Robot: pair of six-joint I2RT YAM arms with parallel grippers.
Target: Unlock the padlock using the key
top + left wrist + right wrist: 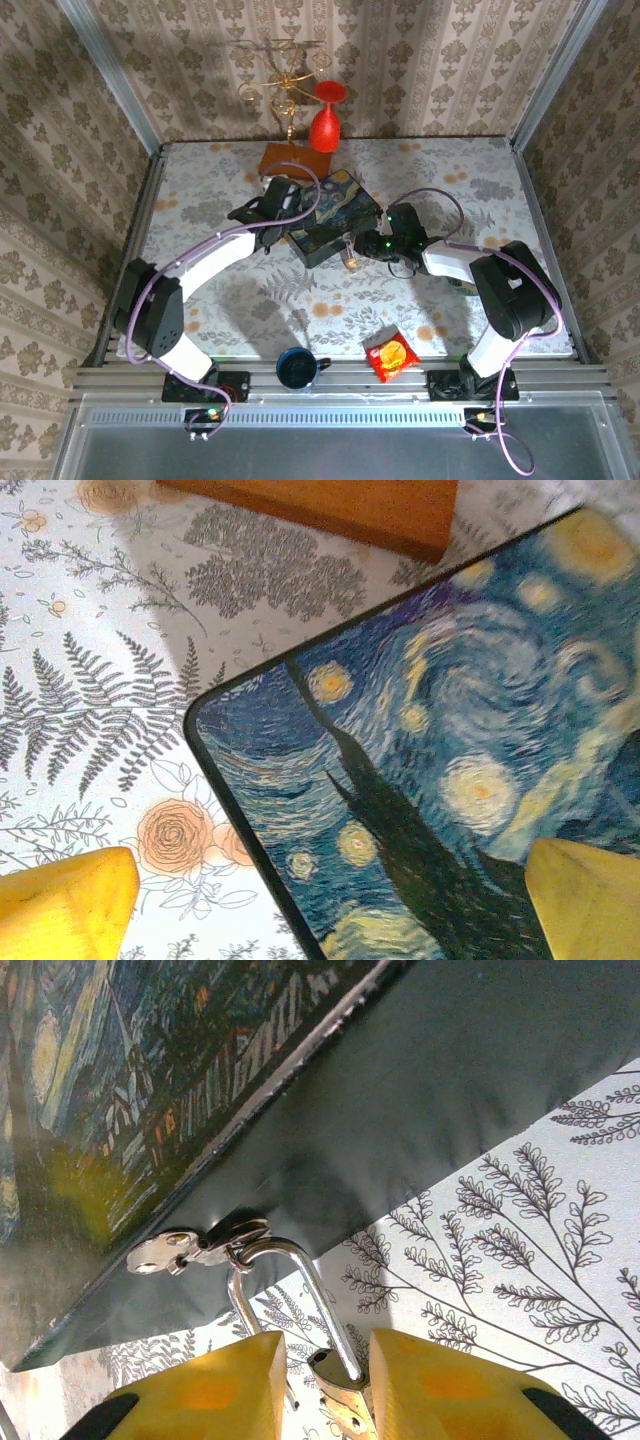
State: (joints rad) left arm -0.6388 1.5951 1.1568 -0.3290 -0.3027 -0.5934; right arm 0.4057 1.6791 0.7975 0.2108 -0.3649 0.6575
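The padlock (348, 1402), a small brass body with a silver shackle (322, 1295), hangs by the shackle from the silver clasp (195, 1245) on the dark side of the painted blue box (400, 1080). One shackle leg stands outside the body, and its hole shows empty. My right gripper (328, 1380) is part open at the padlock body, a yellow finger on either side. In the top view it sits at the box's near right side (372, 248). My left gripper (325, 910) hovers open over the box lid (430, 730). The key is hidden.
An orange wooden base (285, 160) behind the box carries a gold wire stand and an upturned red glass (325, 125). A blue mug (296, 368) and a red snack packet (390, 355) lie near the front edge. Metal rails border the floral table (480, 190).
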